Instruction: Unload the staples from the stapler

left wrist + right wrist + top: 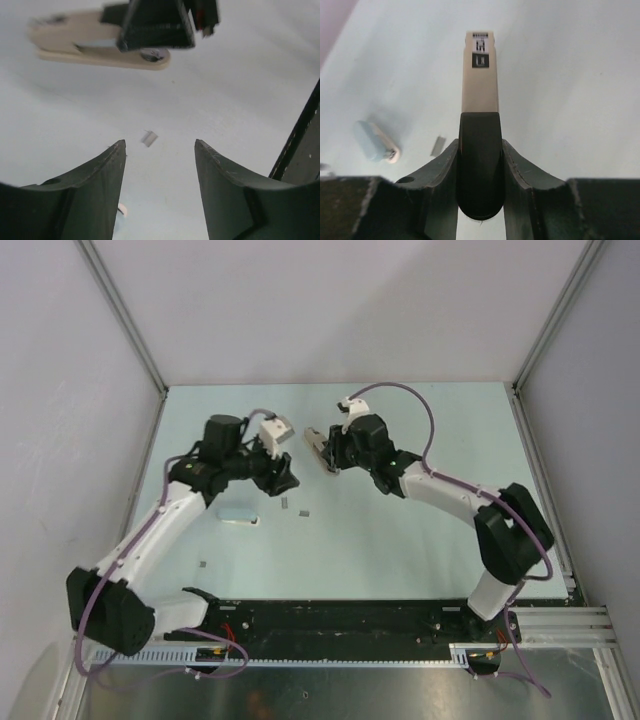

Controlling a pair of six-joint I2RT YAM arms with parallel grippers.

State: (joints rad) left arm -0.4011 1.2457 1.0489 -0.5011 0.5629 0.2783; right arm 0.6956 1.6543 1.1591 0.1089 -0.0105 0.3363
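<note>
The stapler (317,445), cream with a black rear end, hangs above the middle back of the table with my right gripper (332,453) shut on it. In the right wrist view the black end sits clamped between the fingers (520,172) and the cream body (480,80) points away. My left gripper (285,477) stands open just left of the stapler with nothing between its fingers (107,170). A short grey strip of staples (149,138) lies flat on the table beyond those fingertips, below the stapler (95,50). Two staple strips (284,503) (304,510) show from above.
A pale blue rounded block (238,514) lies on the table left of the strips, and shows too in the right wrist view (374,141). Another small grey sliver (204,563) lies near the left arm's forearm. Grey walls close in the table on three sides.
</note>
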